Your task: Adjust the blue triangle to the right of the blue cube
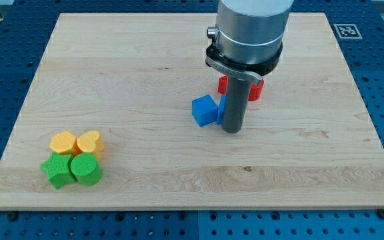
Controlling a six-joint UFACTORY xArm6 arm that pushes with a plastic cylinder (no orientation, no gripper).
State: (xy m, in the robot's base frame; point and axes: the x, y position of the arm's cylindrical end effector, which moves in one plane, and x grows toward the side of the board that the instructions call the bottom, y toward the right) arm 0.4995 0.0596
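Note:
The blue cube (pixel 205 110) lies near the middle of the wooden board (pixel 145 60). A sliver of a second blue block, the blue triangle (pixel 222 107), shows just right of the cube, mostly hidden behind my rod. My tip (pixel 232 129) rests on the board right beside the blue triangle, to the lower right of the cube. Whether it touches the triangle cannot be told.
A red block (pixel 256 89) sits behind the rod, partly hidden, with a red edge (pixel 223 85) showing at the rod's left. At the lower left are an orange block (pixel 63 142), an orange heart (pixel 89 143), a green star-like block (pixel 58 171) and a green block (pixel 86 169).

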